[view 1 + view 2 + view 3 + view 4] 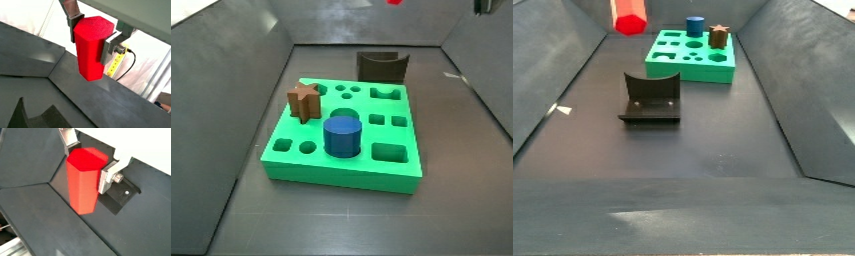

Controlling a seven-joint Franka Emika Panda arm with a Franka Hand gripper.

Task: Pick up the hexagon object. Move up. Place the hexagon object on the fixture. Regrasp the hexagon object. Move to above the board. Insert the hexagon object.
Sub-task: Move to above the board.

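The dark floor (673, 150) of my walled workspace is the biggest thing here, sloping grey panels rising on its sides. On it lies the board (345, 165), a bright green slab full of shaped holes; in a side view (694, 58) it sits at the far end. A blue cylinder (341, 135) stands upright in one of its holes, and a brown star-shaped block (302, 100) stands at its edge. The fixture (651, 98) rests on the floor, apart from the board and nearer that camera; in a side view (382, 66) it stands just behind the board, its curved notch facing up.

My gripper (93, 30) is high above the floor, pinching the hexagon object (91, 47) between its silver plates. In both wrist views the red prism is held tilted in my fingers (109, 178), its hexagonal top face showing, its lower end clear of the floor. In a side view the prism (629, 17) shows at the top edge, well above the fixture and touching nothing below.
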